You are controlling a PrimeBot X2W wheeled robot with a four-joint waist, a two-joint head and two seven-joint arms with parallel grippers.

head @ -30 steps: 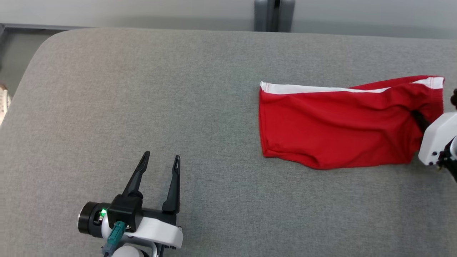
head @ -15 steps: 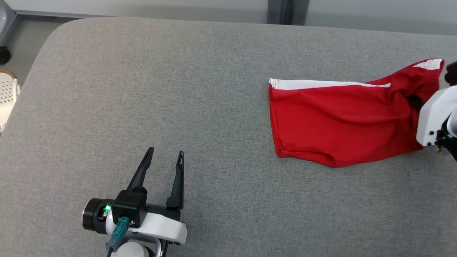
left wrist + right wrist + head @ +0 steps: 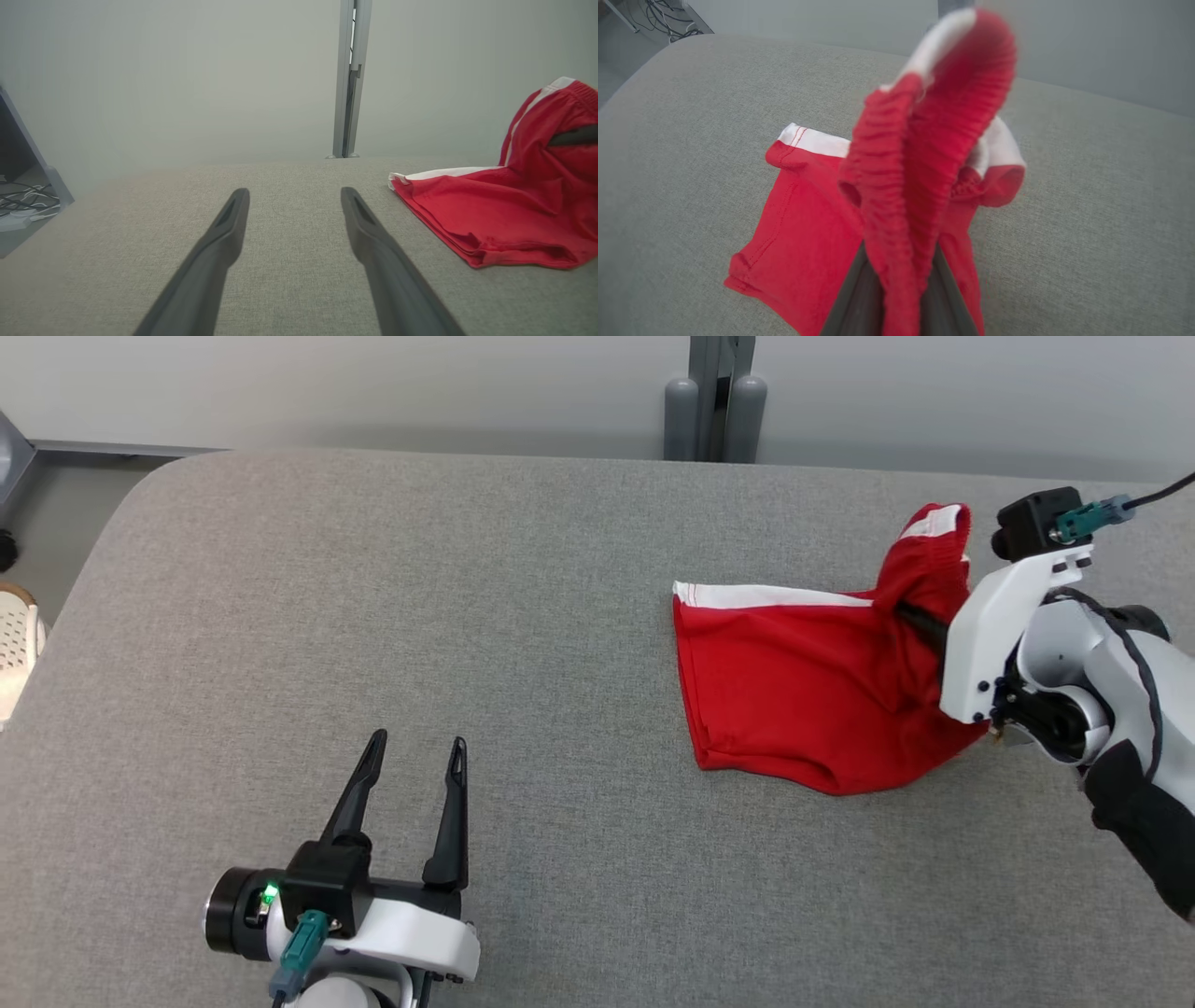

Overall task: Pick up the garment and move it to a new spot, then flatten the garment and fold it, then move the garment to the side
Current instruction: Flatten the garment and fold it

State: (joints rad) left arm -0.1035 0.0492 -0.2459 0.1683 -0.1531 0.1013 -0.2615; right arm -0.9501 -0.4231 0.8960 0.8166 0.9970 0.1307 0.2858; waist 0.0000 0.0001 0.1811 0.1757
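The garment [image 3: 803, 695] is a pair of red shorts with a white side stripe, lying on the right half of the grey padded table [image 3: 523, 616]. Its elastic waistband end is lifted off the surface, pinched by my right gripper [image 3: 920, 621], which is shut on it. In the right wrist view the ribbed waistband [image 3: 915, 154] stands up between my fingers, with the leg end [image 3: 784, 224] still on the table. My left gripper [image 3: 415, 756] rests open at the lower left, well clear of the shorts [image 3: 495, 219], nothing between its fingers [image 3: 219, 242].
A grey metal post [image 3: 714, 397] stands behind the table's far edge against a pale wall. The table's rounded left corner [image 3: 131, 513] drops to the floor, where a white basket-like object [image 3: 14, 644] and cables [image 3: 23, 205] lie.
My right gripper has lifted the waistband end and carried it left, bunching the shorts over themselves. The left gripper has stayed put. The head camera has shifted.
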